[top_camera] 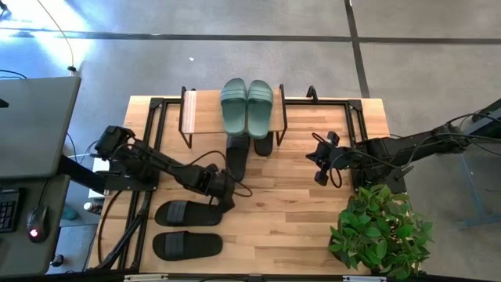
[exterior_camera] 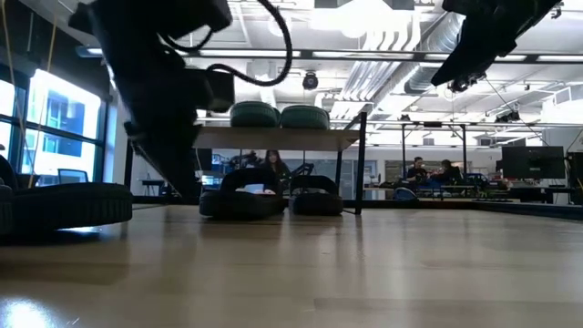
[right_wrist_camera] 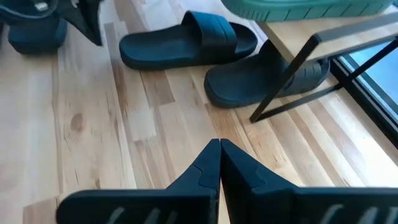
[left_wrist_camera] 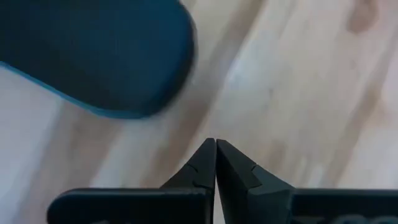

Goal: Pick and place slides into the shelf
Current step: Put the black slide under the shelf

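The shelf (top_camera: pixel 192 110) stands at the table's far edge, and the sage-green pair (top_camera: pixel 247 106) lies on its top board (exterior_camera: pixel 273 137). Two black slides rest on the table under it: one (top_camera: pixel 237 157) sticks out toward the near side, the other (top_camera: pixel 264 143) lies beside it, both also visible in the right wrist view (right_wrist_camera: pixel 186 40) (right_wrist_camera: pixel 261 78). Two more black slides (top_camera: pixel 188 213) (top_camera: pixel 186 245) lie near the table's near-left corner. My left gripper (left_wrist_camera: pixel 216 146) is shut, just above bare wood beside a black slide's rounded end (left_wrist_camera: pixel 93 50). My right gripper (right_wrist_camera: pixel 219 146) is shut, hovering right of the shelf.
A potted green plant (top_camera: pixel 380 227) stands at the table's near-right corner. Black frame rails (top_camera: pixel 153 125) run along the table's left and far sides. Bare wood (top_camera: pixel 282 211) lies between the near slides and the plant. People sit in the room behind (exterior_camera: pixel 273 164).
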`<state>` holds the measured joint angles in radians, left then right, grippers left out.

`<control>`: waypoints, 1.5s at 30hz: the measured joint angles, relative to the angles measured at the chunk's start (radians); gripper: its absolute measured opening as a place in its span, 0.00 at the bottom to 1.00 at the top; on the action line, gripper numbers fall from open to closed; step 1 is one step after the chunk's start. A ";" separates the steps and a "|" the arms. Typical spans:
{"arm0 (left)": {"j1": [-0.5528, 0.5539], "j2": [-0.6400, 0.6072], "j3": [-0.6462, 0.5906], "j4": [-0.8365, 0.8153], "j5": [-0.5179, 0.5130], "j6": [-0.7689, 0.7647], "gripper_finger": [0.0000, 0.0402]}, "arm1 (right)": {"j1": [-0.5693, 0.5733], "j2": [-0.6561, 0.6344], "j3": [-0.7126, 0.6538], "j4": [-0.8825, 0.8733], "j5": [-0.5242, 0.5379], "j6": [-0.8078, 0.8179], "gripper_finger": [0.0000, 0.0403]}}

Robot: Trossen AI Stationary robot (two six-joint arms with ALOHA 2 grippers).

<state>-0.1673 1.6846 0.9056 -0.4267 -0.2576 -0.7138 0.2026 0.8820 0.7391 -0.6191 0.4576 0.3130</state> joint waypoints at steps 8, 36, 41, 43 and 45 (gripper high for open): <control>0.066 0.061 0.001 0.089 -0.007 0.024 0.00 | 0.000 -0.019 0.000 0.003 0.010 0.000 0.00; 0.318 0.107 0.004 0.329 -0.014 0.250 0.00 | -0.001 -0.038 0.000 -0.021 0.058 -0.007 0.00; 0.334 0.107 0.004 0.328 -0.015 0.252 0.00 | -0.001 -0.038 0.000 -0.021 0.064 -0.008 0.00; 0.331 0.107 0.004 0.329 -0.015 0.272 0.00 | -0.001 -0.038 0.000 -0.021 0.064 -0.007 0.00; 0.317 0.107 0.005 0.329 0.005 0.288 0.00 | -0.001 -0.038 0.000 -0.021 0.064 -0.007 0.00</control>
<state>0.1500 1.7920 0.9111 -0.0982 -0.2528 -0.4260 0.2012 0.8444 0.7391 -0.6399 0.5213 0.3058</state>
